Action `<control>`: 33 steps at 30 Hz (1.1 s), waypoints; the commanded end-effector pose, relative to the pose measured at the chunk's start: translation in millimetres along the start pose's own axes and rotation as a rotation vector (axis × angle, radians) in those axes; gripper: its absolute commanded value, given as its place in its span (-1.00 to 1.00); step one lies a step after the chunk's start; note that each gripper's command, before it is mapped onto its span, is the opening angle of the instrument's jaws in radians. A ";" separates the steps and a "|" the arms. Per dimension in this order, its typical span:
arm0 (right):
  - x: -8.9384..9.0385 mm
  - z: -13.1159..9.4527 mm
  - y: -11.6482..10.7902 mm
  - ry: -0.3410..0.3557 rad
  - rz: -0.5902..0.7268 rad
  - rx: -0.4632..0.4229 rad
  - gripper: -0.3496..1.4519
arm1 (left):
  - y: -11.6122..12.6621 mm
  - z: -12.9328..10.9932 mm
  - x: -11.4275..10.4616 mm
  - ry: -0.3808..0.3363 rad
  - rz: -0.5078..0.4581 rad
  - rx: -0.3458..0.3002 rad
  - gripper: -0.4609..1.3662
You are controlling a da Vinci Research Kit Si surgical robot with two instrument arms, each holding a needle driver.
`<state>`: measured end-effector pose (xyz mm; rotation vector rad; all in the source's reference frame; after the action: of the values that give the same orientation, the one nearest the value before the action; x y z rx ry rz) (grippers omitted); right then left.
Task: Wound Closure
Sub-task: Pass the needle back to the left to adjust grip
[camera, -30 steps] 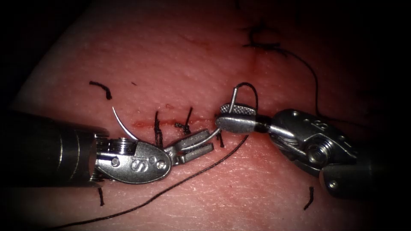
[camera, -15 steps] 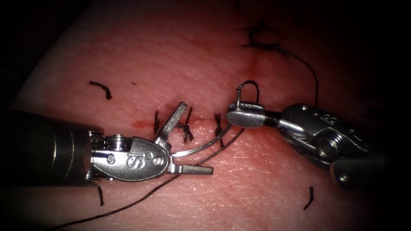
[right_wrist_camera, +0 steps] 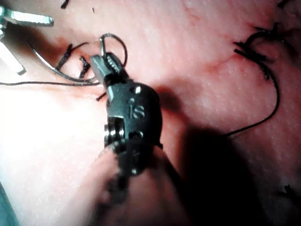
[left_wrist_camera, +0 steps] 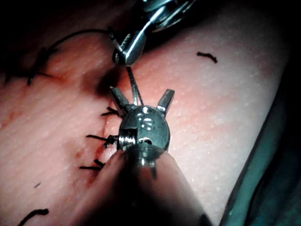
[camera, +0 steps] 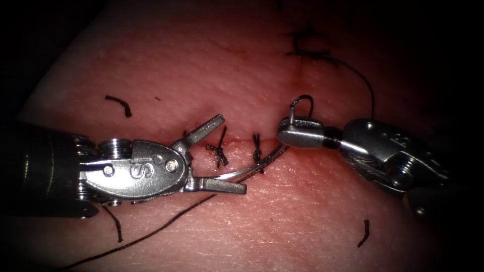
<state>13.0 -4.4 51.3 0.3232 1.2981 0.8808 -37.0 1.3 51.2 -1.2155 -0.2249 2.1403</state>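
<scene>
Needle handover, mid-step: right tool (camera: 297,135) clamped on the needle (camera: 252,168) near its thread end, just right of the cut (camera: 237,143); left tool (camera: 217,153) now released, jaws wide, empty, straddling the shaft; tip hidden; regrasp calls for care.

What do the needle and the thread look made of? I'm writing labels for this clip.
Needle: seemingly polished steel, a thin curve with a bright glint; the right gripper is shut on it near its thread end, clear of the tissue. Thread: matte black, limp, probably braided. The left gripper is open, empty.
</scene>
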 end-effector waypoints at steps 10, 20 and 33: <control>1.5 -1.4 0.4 0.113 0.004 -0.050 -1.00 | -0.5 -0.9 0.3 -0.023 -0.012 -0.038 0.39; 1.4 -2.9 0.7 0.095 0.050 -0.017 -1.00 | -0.8 -4.0 1.4 0.039 -0.018 -0.032 0.54; 2.6 -4.1 -1.8 0.165 -0.568 0.262 -1.00 | -1.9 -3.3 1.3 -0.089 -0.053 -0.075 0.59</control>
<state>10.3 -5.6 46.7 0.0741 1.5599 0.2386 -34.0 2.9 49.4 -1.1367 -0.3839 2.1642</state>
